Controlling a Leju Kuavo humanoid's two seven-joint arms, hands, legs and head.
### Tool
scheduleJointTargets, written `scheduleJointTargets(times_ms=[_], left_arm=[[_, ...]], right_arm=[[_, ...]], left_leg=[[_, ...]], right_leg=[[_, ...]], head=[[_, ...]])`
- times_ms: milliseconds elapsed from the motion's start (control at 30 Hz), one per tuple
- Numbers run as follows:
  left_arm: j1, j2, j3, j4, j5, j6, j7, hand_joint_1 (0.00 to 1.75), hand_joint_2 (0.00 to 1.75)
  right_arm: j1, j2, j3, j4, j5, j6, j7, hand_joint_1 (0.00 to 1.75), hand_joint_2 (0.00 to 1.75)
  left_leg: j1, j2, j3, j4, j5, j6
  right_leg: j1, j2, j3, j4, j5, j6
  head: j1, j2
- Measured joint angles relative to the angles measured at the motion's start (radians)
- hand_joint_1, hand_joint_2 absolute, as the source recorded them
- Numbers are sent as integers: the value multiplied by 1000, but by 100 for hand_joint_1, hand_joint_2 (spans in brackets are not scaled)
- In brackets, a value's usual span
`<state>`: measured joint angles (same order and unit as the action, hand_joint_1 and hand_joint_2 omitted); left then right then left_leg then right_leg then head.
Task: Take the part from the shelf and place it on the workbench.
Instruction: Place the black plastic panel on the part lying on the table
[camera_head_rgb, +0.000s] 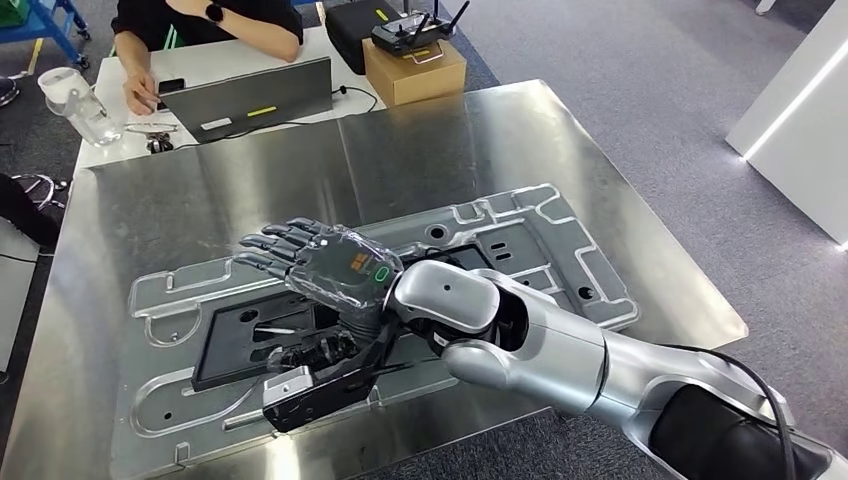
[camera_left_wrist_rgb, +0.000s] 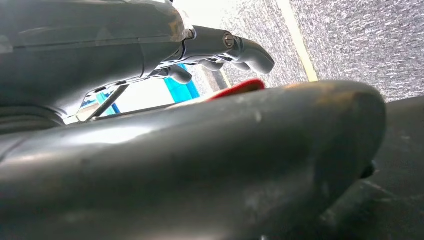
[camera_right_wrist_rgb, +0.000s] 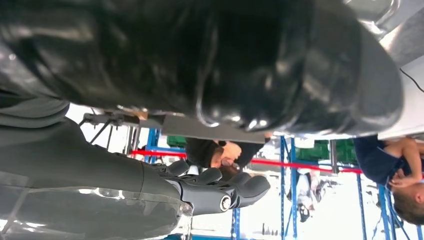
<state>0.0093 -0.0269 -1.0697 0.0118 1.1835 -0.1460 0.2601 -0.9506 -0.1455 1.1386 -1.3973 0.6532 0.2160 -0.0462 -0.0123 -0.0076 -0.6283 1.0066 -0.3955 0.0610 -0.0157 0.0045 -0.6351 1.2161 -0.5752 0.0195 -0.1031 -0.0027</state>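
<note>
1. The right hand (camera_head_rgb: 335, 265), mid-frame, hovers with fingers spread, holding nothing.
2. Just below it are its own thumb and wrist camera mount; the left hand (camera_head_rgb: 315, 375) is out of the head view.
3. One part (camera_head_rgb: 560, 260), a wide flat stamped metal panel, lies across the steel workbench (camera_head_rgb: 150, 200): likely stiff, heavy, slick. Grip opposite edges.
4. Upper left: one laptop (camera_head_rgb: 250, 95), one person (camera_head_rgb: 200, 30).
</note>
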Motion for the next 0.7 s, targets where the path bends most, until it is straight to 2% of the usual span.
scheduleJointTargets(times_ms=[67, 100, 200, 233, 267, 300, 367, 400, 433, 467, 500, 567, 600, 633, 700], left_arm=[[-1, -1, 0, 0, 3, -5, 5, 0, 0], [-1, -1, 0, 0, 4, -8, 7, 0, 0], [1, -2, 1, 0, 6, -11, 9, 0, 0], [2, -2, 1, 1, 6, -12, 10, 0, 0], [2, -2, 2, 1, 6, -12, 10, 0, 0], [3, -2, 2, 1, 6, -12, 10, 0, 0], [2, -2, 2, 1, 6, -13, 10, 0, 0], [1, -2, 2, 1, 6, -13, 10, 0, 0], [1, -1, 2, 1, 6, -13, 10, 0, 0], [1, -1, 3, 1, 6, -13, 10, 0, 0], [1, 0, 3, 1, 6, -13, 9, 0, 0], [0, 1, 3, 1, 4, -14, 7, 0, 0], [0, 2, 3, 1, 3, -15, 6, 0, 0], [1, 2, 3, 1, 1, -16, 5, 0, 0], [3, 2, 3, 1, -3, -16, 2, 0, 0]], right_arm=[[0, -1, -3, -8, 3, -1, 0, 0, 0], [0, -2, -5, -11, 4, -1, 0, 0, 0], [-1, -6, -10, -18, 7, -3, 0, 0, 0], [-1, -8, -11, -20, 7, -3, 0, 0, 0], [-1, -9, -12, -22, 7, -3, 0, 0, 0], [-1, -9, -12, -23, 8, -3, 0, 0, 0], [0, -11, -13, -25, 8, -3, 0, 0, 0], [2, -12, -14, -25, 8, -3, 0, 0, 0], [3, -14, -14, -26, 8, -3, 0, 0, 0], [5, -16, -14, -28, 8, -3, 0, 0, 0], [5, -17, -15, -31, 8, -4, 0, 0, 0], [6, -23, -22, -40, 10, -7, 1, 0, 0], [7, -26, -27, -44, 13, -12, 1, 0, 0], [9, -31, -32, -47, 16, -17, 1, 0, 0], [18, -43, -38, -52, 23, -28, 2, 0, 0]], left_leg=[[0, -1, -11, 16, 1, -10], [-1, -2, -16, 21, 2, -16], [0, -5, -23, 22, 14, -38], [1, -5, -27, 27, 6, -45], [3, -5, -35, 42, -12, -52], [5, -3, -50, 82, -49, -58], [9, 0, -86, 205, -142, -68], [11, 1, -98, 264, -179, -72], [13, 1, -91, 288, -195, -75], [14, 2, -68, 281, -196, -77], [16, 2, -19, 225, -179, -78], [15, 1, 87, 77, -148, -76], [13, 0, 121, 23, -138, -72], [10, -2, 131, 2, -135, -65], [7, -3, 122, 3, -122, -49]], right_leg=[[-3, 2, 67, -125, 46, 0], [-2, 3, 83, -158, 56, -3], [2, 4, 77, -167, 73, -21], [1, 1, 73, -170, 82, -30], [-1, -1, 67, -174, 91, -38], [-4, -4, 57, -177, 102, -44], [-4, -6, 33, -177, 120, -47], [-4, -8, 18, -176, 129, -46], [-4, -9, 5, -175, 138, -45], [-5, -10, -8, -173, 146, -42], [-6, -10, -19, -170, 154, -39], [-7, -10, -33, -166, 168, -29], [-7, -11, -37, -166, 174, -23], [-6, -11, -38, -167, 181, -15], [-5, -11, -38, -173, 196, -1]], head=[[0, 0], [0, 0], [0, 0], [0, 0], [0, 0], [0, 0], [0, 0], [0, 0], [0, 0], [0, 0], [0, 0], [0, 0], [0, 0], [0, 0], [0, 0]])
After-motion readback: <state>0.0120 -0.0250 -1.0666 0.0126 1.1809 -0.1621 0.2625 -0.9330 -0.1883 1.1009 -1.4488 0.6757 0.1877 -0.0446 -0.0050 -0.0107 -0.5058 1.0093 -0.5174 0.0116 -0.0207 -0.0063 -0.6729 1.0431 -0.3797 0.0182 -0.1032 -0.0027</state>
